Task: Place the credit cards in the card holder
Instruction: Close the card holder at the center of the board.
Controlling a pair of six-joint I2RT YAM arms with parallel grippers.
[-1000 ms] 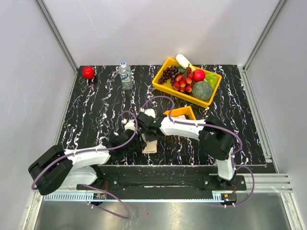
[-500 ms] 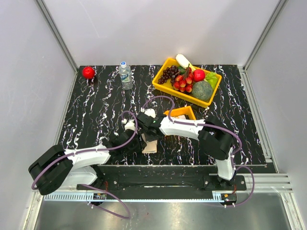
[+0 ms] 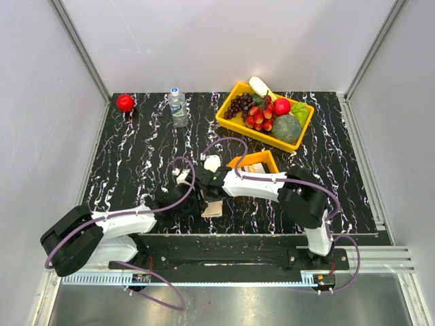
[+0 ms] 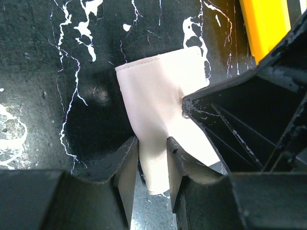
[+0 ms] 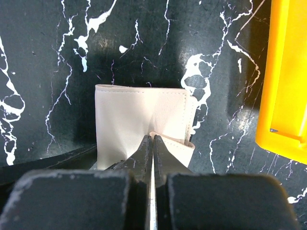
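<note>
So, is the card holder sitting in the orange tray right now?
No, the card holder is on the black marble table, with a strip of bare tabletop between it and the orange tray.

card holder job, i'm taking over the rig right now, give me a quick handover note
Left claw: closing on one edge of the card holder.
Right claw: shut, tips at the holder's lifted flap. I cannot tell whether a card is pinched between them.
Things: the holder lies on the table beside the small orange tray. The pale pieces in the tray are likely the cards.
Done: no card is visibly seated in the holder.
Left: get every card into the sleeves.
</note>
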